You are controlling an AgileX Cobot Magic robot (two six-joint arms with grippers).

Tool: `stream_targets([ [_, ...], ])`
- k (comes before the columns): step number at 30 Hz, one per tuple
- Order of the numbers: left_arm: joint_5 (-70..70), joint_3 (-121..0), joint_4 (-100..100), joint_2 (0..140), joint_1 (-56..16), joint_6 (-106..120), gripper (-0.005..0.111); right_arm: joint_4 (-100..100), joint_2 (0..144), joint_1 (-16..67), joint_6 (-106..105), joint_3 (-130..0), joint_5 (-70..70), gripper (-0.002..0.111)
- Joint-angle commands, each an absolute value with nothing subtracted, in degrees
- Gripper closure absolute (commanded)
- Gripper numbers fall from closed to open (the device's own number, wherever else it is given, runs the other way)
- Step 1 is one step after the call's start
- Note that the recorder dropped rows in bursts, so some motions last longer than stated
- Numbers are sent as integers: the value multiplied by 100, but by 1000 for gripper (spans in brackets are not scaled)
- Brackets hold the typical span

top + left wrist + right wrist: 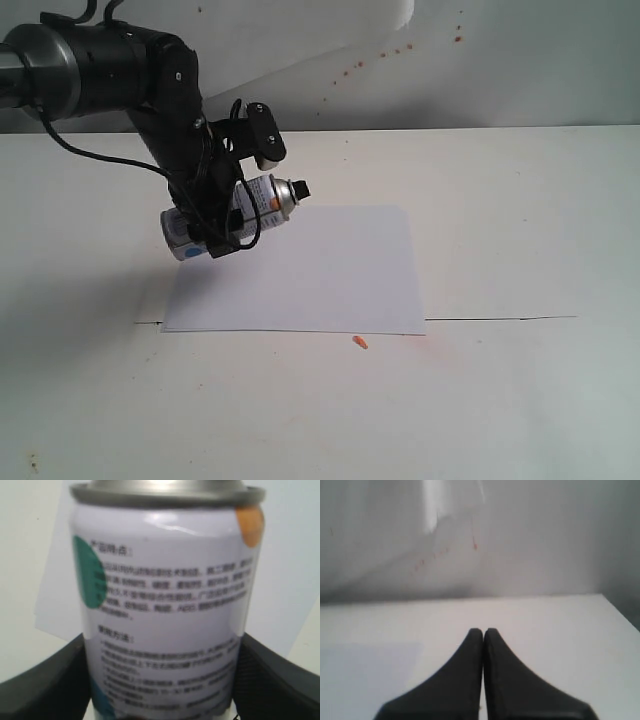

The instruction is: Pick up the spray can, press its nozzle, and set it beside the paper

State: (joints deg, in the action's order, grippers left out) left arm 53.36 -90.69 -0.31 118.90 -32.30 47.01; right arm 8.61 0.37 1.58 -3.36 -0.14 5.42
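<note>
Up off the table (500, 400), clamped in the left gripper (236, 208): the spray can (266, 204), tipped far over, nearly on its side. Base down toward the left in the exterior view, silver shoulder and black nozzle (301, 189) aimed right and a little upward. Nozzle bare, clear of both fingers (45, 685). Seen over the upper left corner of the paper (320, 275), apart from it. Close up in the left wrist view, a white label with blurred rows of small print, a teal dot (87, 572) at one edge and an orange mark (249, 525) just under the metal rim. Black fingers tight against the can on either side, lower down the label.

Paper flat on the white table, blank, lying across a thin dark seam (500, 319) in the tabletop. Just in front of its near edge, a small orange fleck (359, 342) on the table. Black cable (100, 155) looped from the left arm down toward the gripper. Behind the table, a pale wall (520, 70) speckled with reddish dots.

Out of the exterior view, the right gripper (483, 636) — in the right wrist view, two black fingers pressed flat against each other, white tabletop and wall ahead of them.
</note>
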Motion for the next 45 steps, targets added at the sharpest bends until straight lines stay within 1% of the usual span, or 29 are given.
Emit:
stream_targets([
  [1, 5242, -9141, -112, 11829, -3261, 4840, 107, 2647, 0, 116, -254, 0, -958, 108],
  [3, 5229, -9141, -112, 11829, -3261, 4841, 107, 3048, 0, 116, -254, 0, -1419, 108],
  [7, 5228, -9141, -112, 11829, -3261, 4870, 107, 3044, 0, 116, -431, 0, -2415, 108],
  [8, 5228, -9141, -112, 11829, -3261, 4870, 107, 3044, 0, 116, -431, 0, -2466, 108],
  [10, 5184, -9141, -112, 11841, -3261, 4868, 107, 3044, 0, 116, -431, 0, -2167, 108],
  [15, 5182, -9141, -112, 11921, -3261, 4868, 107, 2612, 0, 116, -431, -349, -848, 108],
  [18, 5182, -9141, -112, 11977, -3261, 4868, 107, 2612, 59, 116, -431, -785, -573, 108],
  [21, 5097, -9141, -112, 11999, -3261, 4826, 107, 2497, 592, 116, -445, -1437, -356, 108],
  [26, 5075, -9141, -112, 12011, -3261, 4802, 107, 1978, 2128, 126, -472, -2770, 322, 108],
  [27, 5061, -9141, -112, 12011, -3261, 4802, 107, 1793, 2915, 126, -472, -3346, 690, 108],
  [28, 5061, -9141, -112, 12011, -3261, 4802, 107, 1793, 3331, 126, -472, -3674, 930, 108],
  [29, 5061, -9141, -112, 12011, -3261, 4802, 107, 1793, 4075, 126, -501, -4280, 1458, 108],
  [30, 5047, -9141, -112, 12011, -3261, 4802, 107, 1793, 4493, 126, -606, -4621, 1810, 108],
  [31, 5009, -9141, -163, 12011, -3261, 4802, 107, 1820, 5261, 126, -879, -5286, 2536, 108],
  [32, 4983, -9141, -208, 12011, -3261, 4802, 107, 1835, 5686, 126, -1007, -5589, 2845, 108],
  [33, 4926, -9141, -311, 12011, -3261, 4802, 107, 1906, 6506, 126, -1224, -6080, 3280, 108],
  [34, 4917, -9141, -337, 12011, -3261, 4802, 107, 1906, 6894, 126, -1282, -6328, 3487, 108],
  [36, 4917, -9141, -337, 12011, -3261, 4828, 107, 1906, 8120, 116, -1285, -7043, 3869, 108],
  [42, 4904, -9141, -379, 12011, -3261, 4827, 107, 2818, 10586, 116, -1335, -8526, 5152, 108],
  [45, 4930, -9141, -378, 12011, -3261, 4808, 107, 3508, 11216, 116, -1350, -8965, 5739, 108],
])
